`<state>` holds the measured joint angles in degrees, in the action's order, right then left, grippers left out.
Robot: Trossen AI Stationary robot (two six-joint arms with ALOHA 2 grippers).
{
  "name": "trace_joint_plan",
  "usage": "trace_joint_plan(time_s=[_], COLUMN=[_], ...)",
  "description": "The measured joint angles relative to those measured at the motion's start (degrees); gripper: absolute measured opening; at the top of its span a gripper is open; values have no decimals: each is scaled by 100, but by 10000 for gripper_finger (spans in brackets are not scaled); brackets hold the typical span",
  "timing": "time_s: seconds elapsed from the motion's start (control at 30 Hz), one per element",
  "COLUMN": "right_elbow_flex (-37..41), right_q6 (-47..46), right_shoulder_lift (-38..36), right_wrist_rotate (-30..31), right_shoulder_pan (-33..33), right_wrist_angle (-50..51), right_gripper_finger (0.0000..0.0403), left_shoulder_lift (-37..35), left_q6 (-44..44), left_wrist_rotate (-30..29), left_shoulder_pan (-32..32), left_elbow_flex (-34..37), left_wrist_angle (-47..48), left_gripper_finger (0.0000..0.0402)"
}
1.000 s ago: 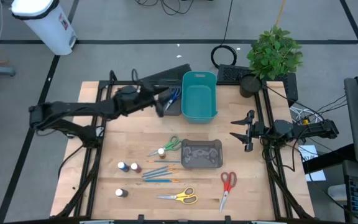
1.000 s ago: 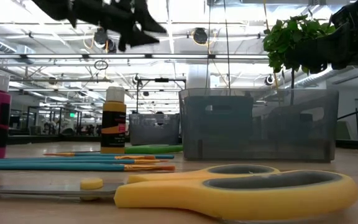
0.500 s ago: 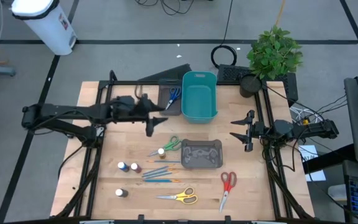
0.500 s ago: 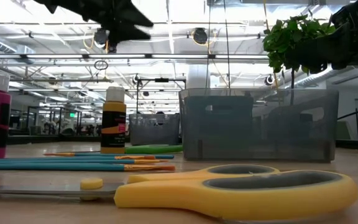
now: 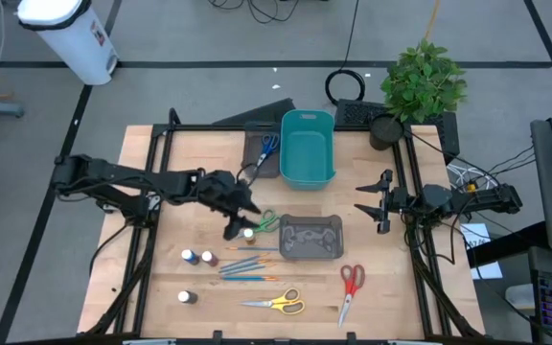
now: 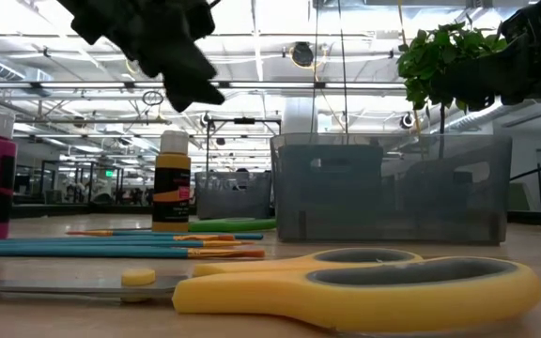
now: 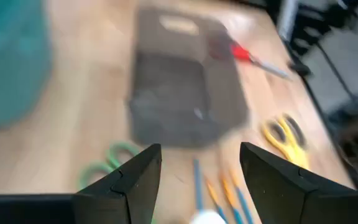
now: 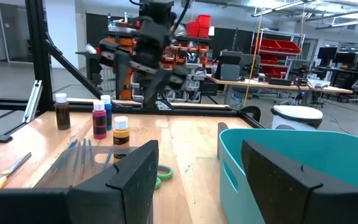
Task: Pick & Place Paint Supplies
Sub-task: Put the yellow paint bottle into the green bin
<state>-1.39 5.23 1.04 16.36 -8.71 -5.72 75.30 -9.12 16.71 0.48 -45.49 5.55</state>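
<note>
No legible text, brand, number or sign found in any view. The yellow-labelled paint bottle (image 6: 172, 181) carries print too small to read. The white container (image 5: 68, 36) on the floor beyond the bench's far left corner bears a red-and-dark mark, unreadable. Room signage behind the bench cannot be made out.

Bright, even overhead light; ceiling lamps (image 6: 301, 53) glare in the low view. The left wrist view is motion-blurred throughout.
</note>
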Motion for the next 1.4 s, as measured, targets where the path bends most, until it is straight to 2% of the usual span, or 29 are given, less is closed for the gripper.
trace_joint_plan(time_s=[0.1,0.23,0.4,0.5,0.63,0.83,0.97,1.03,1.2,1.4], right_elbow_flex=[-1,0,0,-2,0,-2,-2,-1,-2,-1], right_q6=[0,0,0,0,0,0,0,0,0,0], right_shoulder_lift=[0,2,0,1,0,2,2,-1,3,0], right_wrist_rotate=[0,0,0,0,0,0,0,1,0,0], right_shoulder_pan=[0,0,0,0,0,0,0,0,0,0], right_wrist_angle=[0,0,-2,-1,0,0,0,0,2,0], right_gripper_finger=[222,222,222,222,222,222,222,222,222,222], left_shoulder_lift=[-62,-38,-62,-364,-532,-979,-1068,-1060,-848,-614], left_q6=[-5,-7,-519,-644,-771,-965,-1244,-1266,-1134,-319], left_wrist_rotate=[165,94,-725,-975,-976,-860,-1131,-1392,-1641,-1538], left_shoulder_pan=[-150,-328,-395,-438,-436,-438,-439,-442,-469,-606], left_elbow_flex=[-7,2,101,306,863,2030,2729,3031,3405,3426], left_wrist_angle=[352,1357,1827,1806,1424,-362,-1367,-1554,-2057,-2614], left_gripper_finger=[225,225,225,225,225,225,225,225,225,225])
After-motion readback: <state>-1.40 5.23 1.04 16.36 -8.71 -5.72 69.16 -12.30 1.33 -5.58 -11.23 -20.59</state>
